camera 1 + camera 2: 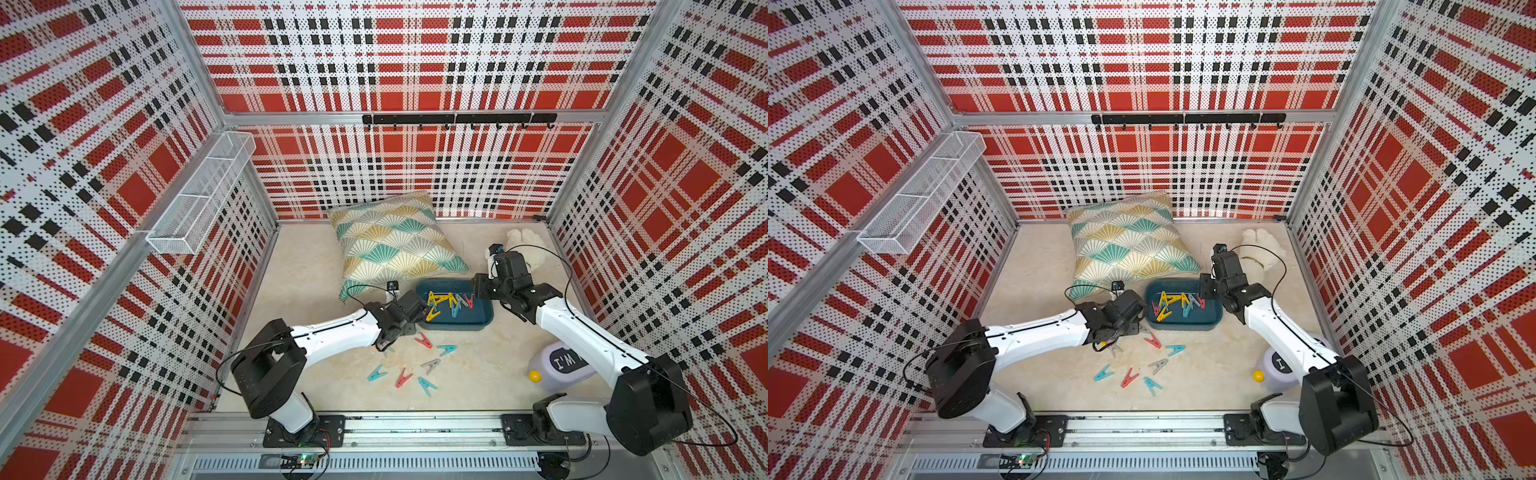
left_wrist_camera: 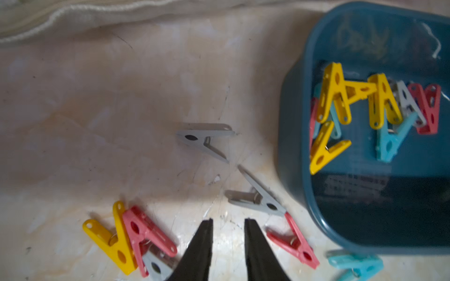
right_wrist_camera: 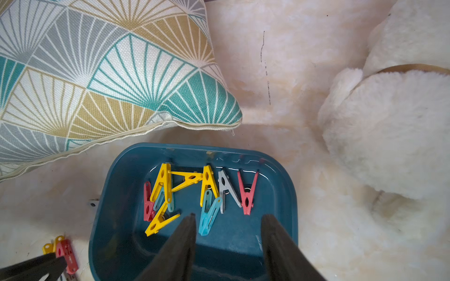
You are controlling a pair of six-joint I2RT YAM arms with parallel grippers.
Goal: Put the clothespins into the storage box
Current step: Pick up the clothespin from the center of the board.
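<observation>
The dark teal storage box [image 1: 478, 316] [image 1: 1209, 316] sits in front of the pillow and holds several clothespins [image 3: 209, 185] in yellow, red, grey and teal. Several more clothespins lie loose on the table in front of it: red [image 1: 424, 340], teal [image 1: 446, 350] and grey [image 1: 431, 365]. My left gripper [image 2: 228, 221] hangs over the table just left of the box, open with nothing between its fingers. A grey clothespin [image 2: 258, 197] and a red one [image 2: 292, 240] lie close by it. My right gripper [image 3: 229, 216] is open and empty above the box's near right end.
A fan-patterned pillow [image 1: 395, 245] lies behind the box and a white plush toy [image 1: 528, 245] at the back right. A pale jug [image 1: 561, 365] with a yellow ball [image 1: 535, 376] stands under the right arm. A white wire basket [image 1: 199, 195] hangs on the left wall.
</observation>
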